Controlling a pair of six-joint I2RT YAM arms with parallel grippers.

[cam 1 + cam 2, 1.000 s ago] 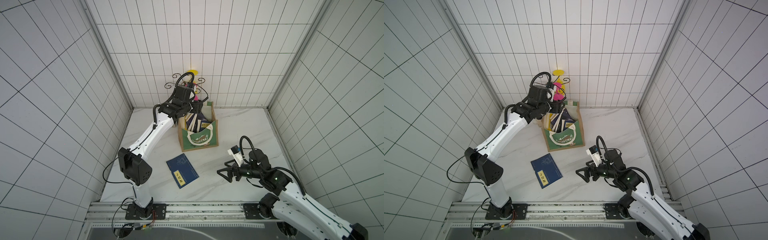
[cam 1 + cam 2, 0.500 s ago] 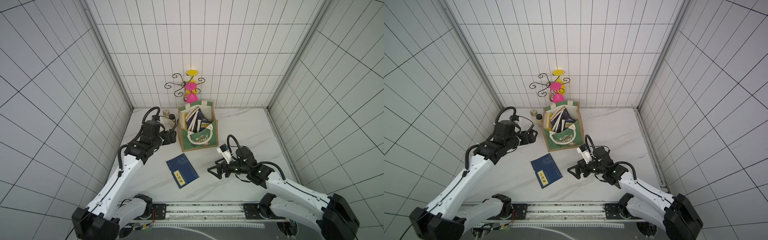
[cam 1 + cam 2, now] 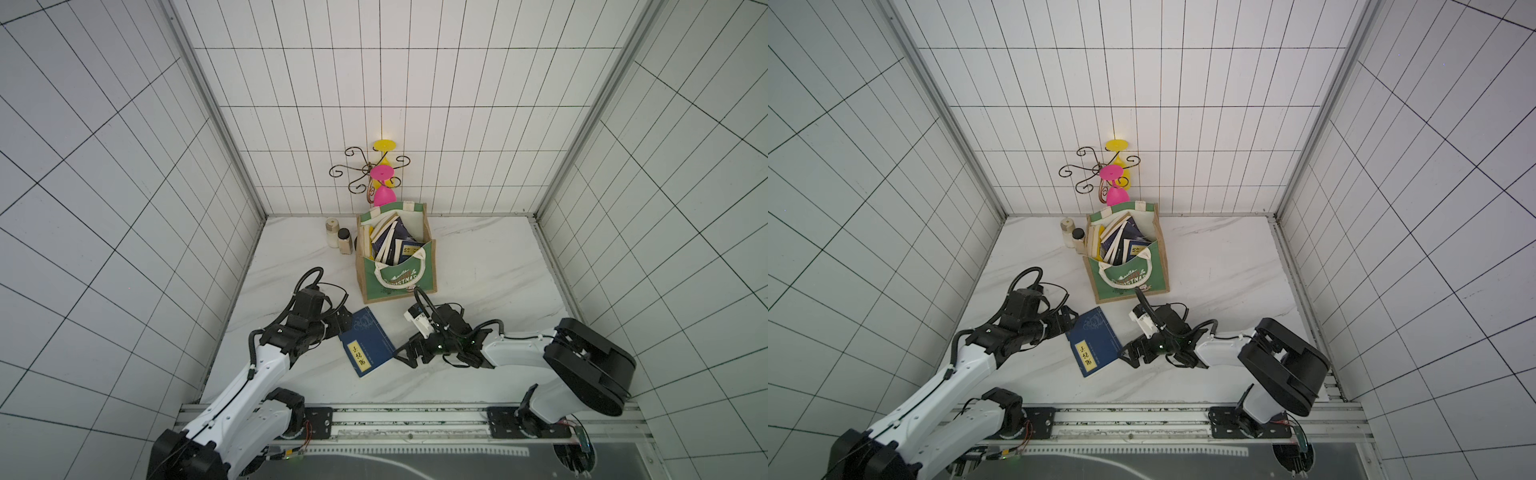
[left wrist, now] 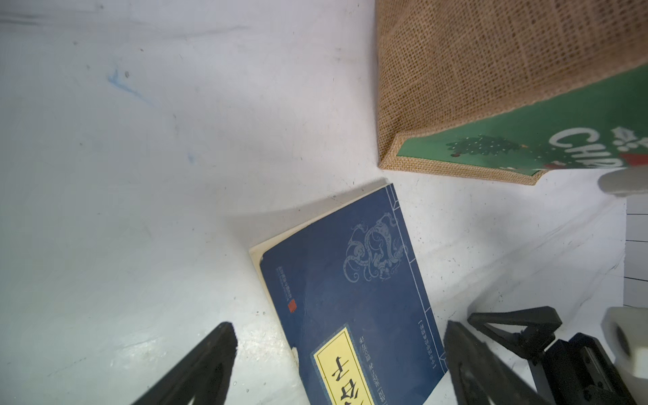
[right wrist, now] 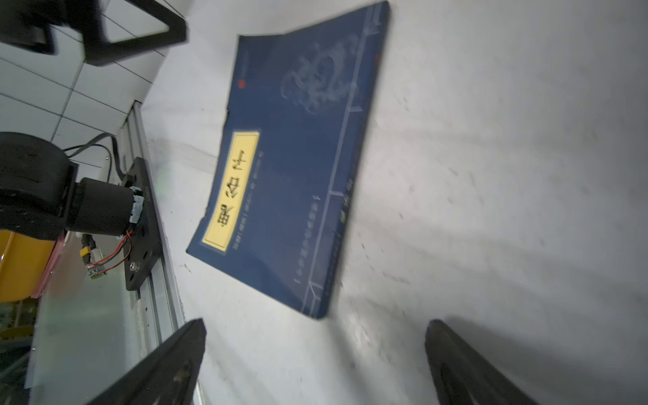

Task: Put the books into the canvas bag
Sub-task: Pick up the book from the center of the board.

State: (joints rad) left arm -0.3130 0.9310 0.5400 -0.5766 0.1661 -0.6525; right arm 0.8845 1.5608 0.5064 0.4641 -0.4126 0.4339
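One navy blue book with a yellow title label lies flat on the marble table in front of the canvas bag. The bag stands upright, and several books lean inside it. My left gripper is open and low at the book's left edge, its jaws not gripping it. My right gripper is open just off the book's right front corner, with nothing between its fingers. The book fills much of both wrist views.
Two small jars stand left of the bag near the back wall. A wire stand with pink and yellow goblets is behind the bag. The arms' mounting rail runs along the front edge. Tiled walls close in three sides.
My left arm has swung away from the bag's mouth and come down beside the lying book's left edge. My right gripper has moved left, up to the book's right side.
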